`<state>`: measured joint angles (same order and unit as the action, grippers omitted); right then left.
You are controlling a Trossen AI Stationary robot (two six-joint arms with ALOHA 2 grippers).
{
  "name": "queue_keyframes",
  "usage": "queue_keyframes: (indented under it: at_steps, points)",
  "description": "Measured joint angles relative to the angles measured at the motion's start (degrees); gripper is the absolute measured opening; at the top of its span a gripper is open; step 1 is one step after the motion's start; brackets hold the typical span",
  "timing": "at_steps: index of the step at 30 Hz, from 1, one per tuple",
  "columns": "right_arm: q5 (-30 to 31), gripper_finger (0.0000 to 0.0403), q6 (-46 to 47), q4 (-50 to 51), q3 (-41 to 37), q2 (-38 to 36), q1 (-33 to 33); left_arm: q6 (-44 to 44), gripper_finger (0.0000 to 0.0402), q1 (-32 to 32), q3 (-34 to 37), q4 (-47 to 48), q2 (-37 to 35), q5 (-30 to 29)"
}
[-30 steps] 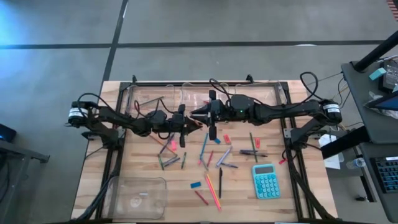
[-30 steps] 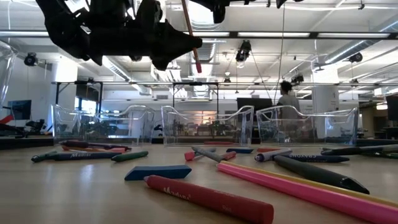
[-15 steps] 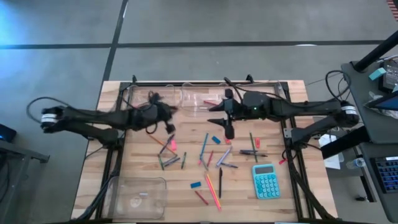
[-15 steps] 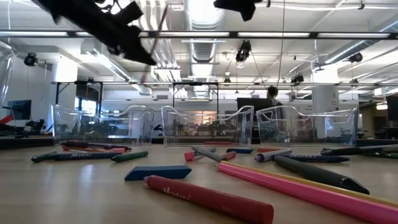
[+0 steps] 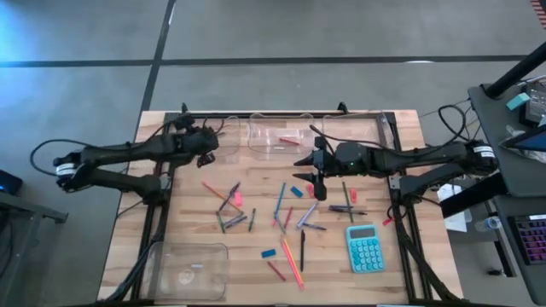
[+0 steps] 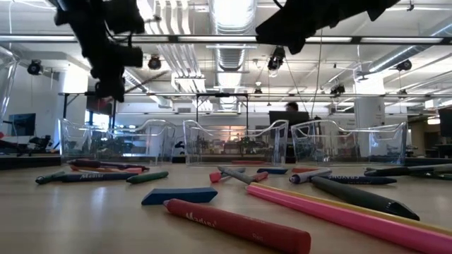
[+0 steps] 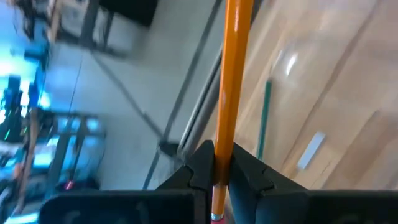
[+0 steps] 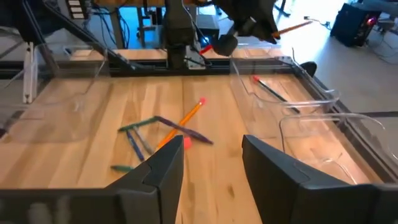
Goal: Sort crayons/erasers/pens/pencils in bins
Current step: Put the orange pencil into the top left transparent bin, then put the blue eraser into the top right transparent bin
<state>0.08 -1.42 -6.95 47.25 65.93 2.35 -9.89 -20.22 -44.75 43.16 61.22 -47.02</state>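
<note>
Wooden table [image 5: 196, 230], left gripper [image 7: 217, 177] clamping orange pencil [image 7: 231, 87], right gripper [image 8: 211, 165] parted.

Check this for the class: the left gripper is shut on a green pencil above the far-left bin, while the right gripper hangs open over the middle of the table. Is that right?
One detail is wrong: the pencil is orange, not green, as the left wrist view shows, with the left gripper shut on it. The rest stands: it is above the far-left bin, and the right gripper hangs open over the table's middle.
</note>
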Motion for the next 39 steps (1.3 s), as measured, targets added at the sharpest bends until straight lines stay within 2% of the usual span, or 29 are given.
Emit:
queue_keyframes:
  at_steps: [6, 12, 16, 21, 26, 29, 32, 35, 39]
  points:
    - [0.0, 0.0148, 0.1, -0.6, -1.7, -0.4, 0.0, 0.0, 0.0015, -6.2, 0.0, 1.7, 9.0, 0.1]
    - [0.0, 0.0146, -0.8, -0.6, -1.7, -0.3, -0.1, 0.0, 0.0016, -7.2, -0.1, 2.6, 15.2, 1.0]
    - [0.0, 0.0147, -0.8, -0.6, -1.7, -0.3, -0.2, 0.3, 0.0024, -7.5, -0.1, 3.0, 16.5, 11.5]
    - [0.0, 0.0148, -0.7, -0.6, -1.7, -0.3, -0.4, 0.5, 0.0083, -7.6, -0.1, 3.3, 16.3, 12.9]
    - [0.0, 0.0148, -0.5, -0.6, -1.7, -0.3, -0.4, 0.7, 0.0155, -7.7, -0.5, 6.0, 15.4, 9.6]
    - [0.0, 0.0148, -0.6, -0.1, -1.7, -0.3, -0.3, 5.2, 0.0181, -7.7, -1.7, 8.9, 13.4, 7.3]
    - [0.0, 0.0148, 0.4, 2.3, -1.7, -0.5, -0.3, 9.0, 0.0188, -6.5, -2.7, 7.5, 7.8, 9.0]
    - [-0.2, 0.0148, 2.3, 8.0, -1.7, -0.6, -0.4, 9.5, 0.0187, -3.5, -1.7, -1.2, 0.2, 16.6]
    - [-1.6, 0.0148, 3.5, 14.8, -3.0, -0.4, -1.0, 9.7, 0.0174, 3.1, 2.1, -17.4, -9.8, 28.5]
